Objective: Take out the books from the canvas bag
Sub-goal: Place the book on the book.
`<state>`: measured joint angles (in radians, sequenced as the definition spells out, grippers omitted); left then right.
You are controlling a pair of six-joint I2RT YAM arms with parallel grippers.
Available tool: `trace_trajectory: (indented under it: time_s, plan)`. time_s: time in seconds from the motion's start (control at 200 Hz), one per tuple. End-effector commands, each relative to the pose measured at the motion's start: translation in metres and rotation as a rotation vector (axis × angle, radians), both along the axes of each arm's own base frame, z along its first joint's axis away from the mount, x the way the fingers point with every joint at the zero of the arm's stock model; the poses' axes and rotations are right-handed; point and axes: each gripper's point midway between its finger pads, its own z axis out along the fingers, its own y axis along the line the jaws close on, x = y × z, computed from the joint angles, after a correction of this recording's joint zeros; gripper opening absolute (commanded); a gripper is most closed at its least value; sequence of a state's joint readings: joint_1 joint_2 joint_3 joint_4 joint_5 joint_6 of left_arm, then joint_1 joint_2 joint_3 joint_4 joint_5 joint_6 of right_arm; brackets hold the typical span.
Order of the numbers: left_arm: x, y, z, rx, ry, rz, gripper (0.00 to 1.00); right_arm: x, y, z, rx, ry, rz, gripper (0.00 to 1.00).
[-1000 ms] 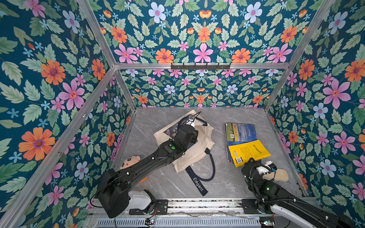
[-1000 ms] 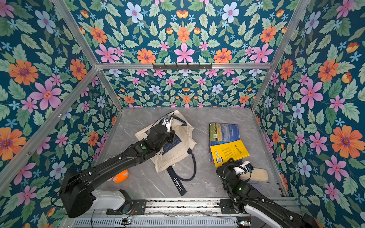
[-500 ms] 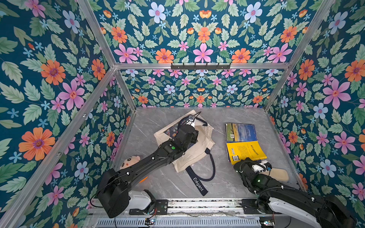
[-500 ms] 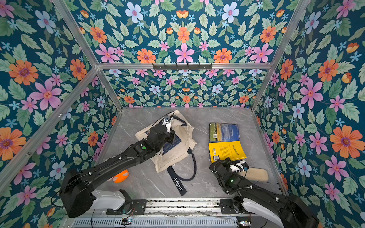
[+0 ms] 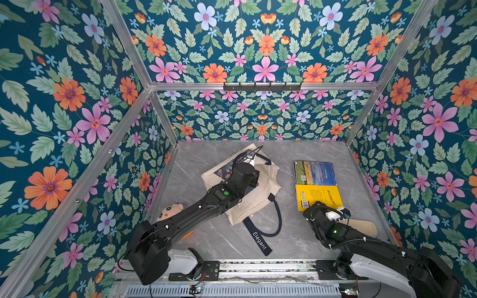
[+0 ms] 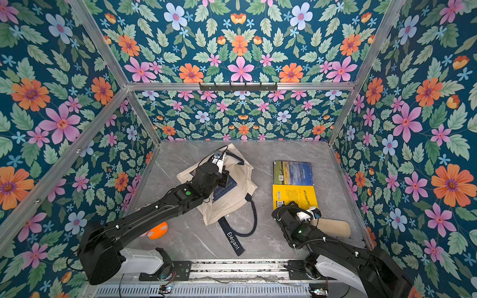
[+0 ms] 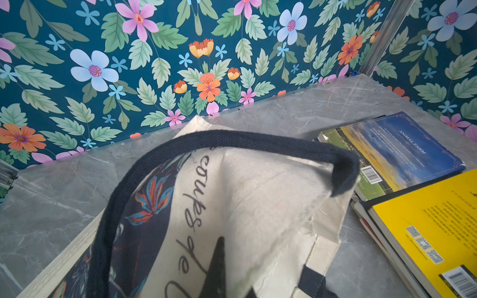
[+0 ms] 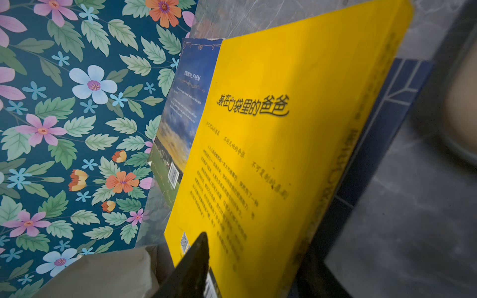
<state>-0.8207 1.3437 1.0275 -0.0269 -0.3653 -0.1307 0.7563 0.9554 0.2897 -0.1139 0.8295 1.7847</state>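
Note:
The cream canvas bag (image 5: 260,191) (image 6: 232,198) lies slumped at mid-table, and its inside is hidden. My left gripper (image 5: 254,165) (image 6: 224,161) is shut on the bag's cloth near the navy handle, the fabric folding over one finger in the left wrist view (image 7: 232,258). At the right, two of the books show on a stack: a yellow book (image 5: 318,196) (image 6: 294,196) (image 7: 433,227) and a landscape-cover book (image 5: 316,173) (image 6: 294,173) (image 7: 397,152). My right gripper (image 5: 313,206) (image 8: 255,245) is open, its jaws astride the yellow book's (image 8: 284,142) near edge.
A plush doll (image 5: 170,210) lies by the left wall under my left arm. A beige oblong object (image 5: 361,227) sits beside my right wrist by the right wall. The bag's navy Elegant strap (image 5: 259,241) trails toward the front rail. Flowered walls enclose three sides.
The right gripper pushed left and back with the yellow book, which now lies squared on the stack, and its jaws have opened. The left arm and bag have not moved.

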Motion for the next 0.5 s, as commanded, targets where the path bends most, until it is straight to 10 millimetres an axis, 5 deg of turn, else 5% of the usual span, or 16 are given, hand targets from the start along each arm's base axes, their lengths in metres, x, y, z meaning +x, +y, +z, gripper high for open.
trace_trajectory:
  time_s: [0.0, 0.13, 0.22, 0.495]
  plan:
    - [-0.001, -0.002, 0.005, -0.012, -0.006, -0.01, 0.0, -0.007, 0.005, -0.007, 0.022, 0.062, 0.048, 0.62]
    - [-0.001, -0.002, 0.006, -0.015, -0.006, -0.013, 0.0, -0.014, 0.007, -0.009, 0.047, 0.086, 0.083, 0.78]
    - [-0.001, -0.003, 0.005, -0.015, -0.005, -0.017, 0.0, -0.02, 0.005, -0.007, 0.055, 0.1, 0.095, 0.98]
    - [-0.003, -0.004, 0.008, -0.02, -0.006, -0.028, 0.0, -0.027, -0.001, 0.016, 0.03, 0.074, 0.146, 0.99]
